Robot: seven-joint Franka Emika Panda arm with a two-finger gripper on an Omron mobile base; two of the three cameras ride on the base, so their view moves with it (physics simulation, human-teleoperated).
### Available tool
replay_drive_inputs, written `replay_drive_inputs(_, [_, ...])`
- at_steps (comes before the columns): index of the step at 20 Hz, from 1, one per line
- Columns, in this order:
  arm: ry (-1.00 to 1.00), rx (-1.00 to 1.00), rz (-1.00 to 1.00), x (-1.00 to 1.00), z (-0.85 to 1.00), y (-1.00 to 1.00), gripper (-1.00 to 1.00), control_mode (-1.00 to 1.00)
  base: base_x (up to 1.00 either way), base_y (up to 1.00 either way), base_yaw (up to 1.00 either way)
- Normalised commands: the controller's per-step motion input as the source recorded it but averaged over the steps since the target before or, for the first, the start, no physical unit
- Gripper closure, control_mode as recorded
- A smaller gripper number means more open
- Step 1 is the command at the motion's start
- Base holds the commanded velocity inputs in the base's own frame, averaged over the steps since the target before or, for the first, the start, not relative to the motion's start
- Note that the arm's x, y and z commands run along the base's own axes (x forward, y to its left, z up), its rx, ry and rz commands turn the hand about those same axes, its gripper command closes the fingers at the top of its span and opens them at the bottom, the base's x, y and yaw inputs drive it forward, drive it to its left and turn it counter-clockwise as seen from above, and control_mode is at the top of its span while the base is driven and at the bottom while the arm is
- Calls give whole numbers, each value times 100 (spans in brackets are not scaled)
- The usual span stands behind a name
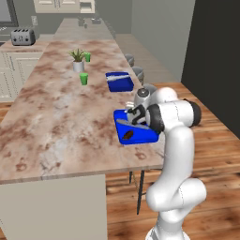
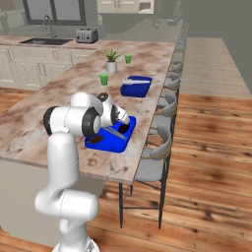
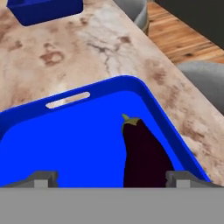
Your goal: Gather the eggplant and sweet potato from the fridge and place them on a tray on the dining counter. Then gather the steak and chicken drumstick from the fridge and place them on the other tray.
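Observation:
On the dining counter (image 1: 56,126) the near blue tray (image 3: 65,144) holds a dark purple eggplant (image 3: 144,153), lying flat with its green stem pointing away from me. My gripper (image 3: 111,179) hovers just over that tray, open; the eggplant lies inside the gap, close to the right fingertip (image 3: 179,177) and well apart from the left one. From the base views my gripper (image 1: 136,117) sits low over the tray (image 1: 145,137), and a reddish-brown sweet potato (image 1: 128,136) rests at the tray's near end. The sweet potato (image 2: 96,140) and eggplant (image 2: 124,127) lie apart in the tray (image 2: 110,143).
A second blue tray (image 1: 118,80) sits farther along the counter. Beyond it stand a potted plant (image 1: 78,60) and one green cup; another stands left of that tray. Grey stools (image 2: 157,162) line the counter's right edge. A toaster (image 1: 22,36) stands on the back worktop.

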Motion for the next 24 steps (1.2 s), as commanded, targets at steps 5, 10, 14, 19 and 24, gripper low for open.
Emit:
replay_drive_inputs(5, [0,3,0,-12,55,8,-100,-100,0,0,0])
replay_drive_inputs(10, [0,7,0,-70,41,6,-100,-100,0,0,0])
replay_drive_inputs(14, [-2,10,0,-78,41,5,-100,-100,0,0,0])
replay_drive_inputs(19, [-2,9,0,-73,39,3,-100,-100,0,0,0])
replay_drive_inputs(24, [0,1,0,-55,56,2,-100,-100,0,0,0])
